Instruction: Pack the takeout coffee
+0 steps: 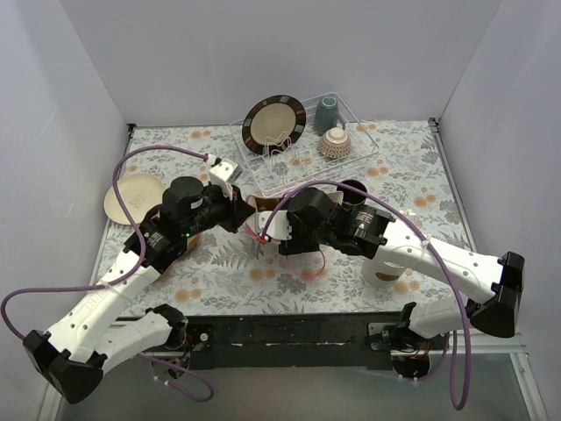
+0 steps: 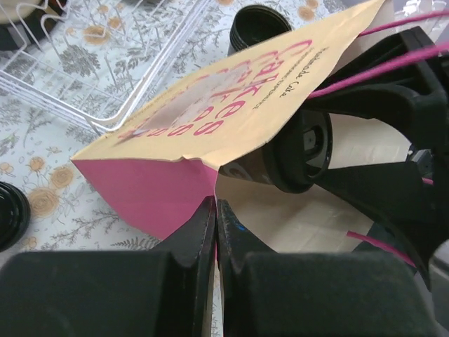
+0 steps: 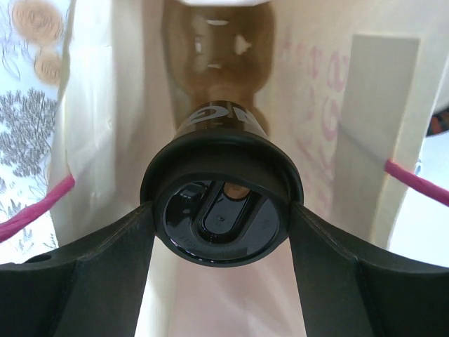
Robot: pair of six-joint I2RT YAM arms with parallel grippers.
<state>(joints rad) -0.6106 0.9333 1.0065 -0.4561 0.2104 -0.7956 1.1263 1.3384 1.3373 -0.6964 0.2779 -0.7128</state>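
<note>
**Lidded cup sits in the bag mouth**

Your right gripper [image 3: 221,210] is clamped on the lidded black cup [image 3: 223,119], with 1 finger on each side of the lid rim. The cup lies sideways inside the open paper bag [image 2: 210,119], lid facing out. Your left gripper [image 2: 215,210] has its fingers pressed together on the bag's lower edge at the opening. A 2nd black cup [image 2: 258,21] stands on the table just beyond the bag, near the wire dish rack [image 2: 105,98].

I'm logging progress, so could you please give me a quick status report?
Left gripper shut on paper bag rim. Right gripper shut on lidded coffee cup, inside bag mouth. No obstruction visible.
</note>
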